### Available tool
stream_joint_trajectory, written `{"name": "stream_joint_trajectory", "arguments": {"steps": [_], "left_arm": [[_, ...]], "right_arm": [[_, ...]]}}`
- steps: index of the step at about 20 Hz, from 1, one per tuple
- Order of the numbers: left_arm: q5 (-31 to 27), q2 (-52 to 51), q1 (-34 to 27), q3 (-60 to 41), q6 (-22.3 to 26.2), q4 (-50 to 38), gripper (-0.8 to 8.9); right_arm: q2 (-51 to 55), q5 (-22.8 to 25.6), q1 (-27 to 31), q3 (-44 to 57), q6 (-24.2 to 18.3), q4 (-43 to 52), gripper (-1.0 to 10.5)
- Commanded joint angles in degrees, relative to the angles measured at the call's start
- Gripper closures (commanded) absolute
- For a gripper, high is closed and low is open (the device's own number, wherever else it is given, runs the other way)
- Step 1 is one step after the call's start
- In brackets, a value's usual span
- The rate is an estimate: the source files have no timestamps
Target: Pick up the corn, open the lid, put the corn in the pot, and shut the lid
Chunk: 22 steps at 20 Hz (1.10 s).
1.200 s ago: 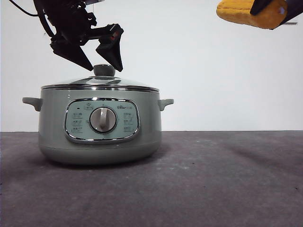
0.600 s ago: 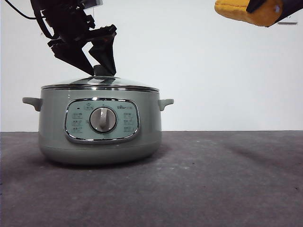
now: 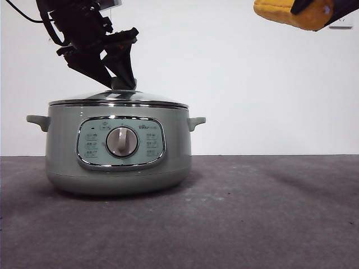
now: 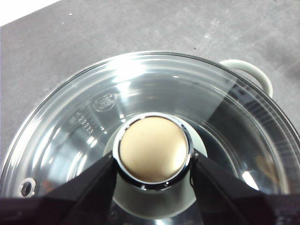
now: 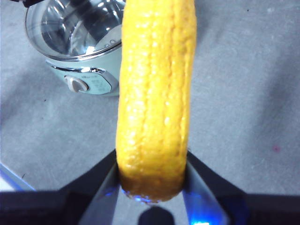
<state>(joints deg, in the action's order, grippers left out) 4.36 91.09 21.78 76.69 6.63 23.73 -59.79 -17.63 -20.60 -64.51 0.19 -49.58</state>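
Note:
The sage-green pot stands on the table at the left, with the glass lid resting on it. My left gripper is down over the lid. In the left wrist view its jaws press on both sides of the knob, shut on it. The lid's glass sits level on the pot rim. My right gripper is high at the top right, shut on the yellow corn. The right wrist view shows the corn clamped at one end between the jaws, well off to the side of the pot.
The pot's side handles stick out on both sides; one shows in the left wrist view. The dark grey table stretches to the right of the pot, in front of a white wall.
My left gripper has come down onto the lid and its jaws have closed from wide open onto the knob. The corn and right gripper have risen slightly.

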Motion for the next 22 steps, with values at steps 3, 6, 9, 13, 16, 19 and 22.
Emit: {"name": "stream_joint_trajectory", "arguments": {"steps": [3,6,9,13,16,19,22], "left_arm": [[2.51,-8.04,-1.53,0.24,-1.97,-2.56,8.22],[2.71,-13.97,-2.38,0.24,-2.19,-0.68,8.22],[3.56,-21.29,-3.67,0.24,-3.74,2.51,8.21],[2.93,-31.56,-4.28,0.2,-4.66,8.11,8.21],[1.77,-37.9,-4.28,0.15,-4.94,12.52,8.21],[-1.07,-43.19,-4.28,-0.04,-5.18,18.32,8.21],[-2.12,-48.78,-4.28,-0.22,-5.79,23.5,8.21]], "right_arm": [[0.04,-0.33,-0.07,0.11,-0.31,2.95,9.6],[-0.07,-0.61,-0.07,0.11,-0.15,6.19,9.6],[-1.18,-4.5,-0.09,0.04,2.14,11.17,9.6],[-6.78,-5.55,-1.36,-3.32,3.28,13.57,9.6],[-13.7,-5.53,-4.79,-10.6,3.15,13.31,9.6],[-22.77,-4.61,-9.01,-20.94,2.45,11.61,9.6],[-32.83,-1.88,-12.22,-31.95,0.55,7.65,9.6]]}}
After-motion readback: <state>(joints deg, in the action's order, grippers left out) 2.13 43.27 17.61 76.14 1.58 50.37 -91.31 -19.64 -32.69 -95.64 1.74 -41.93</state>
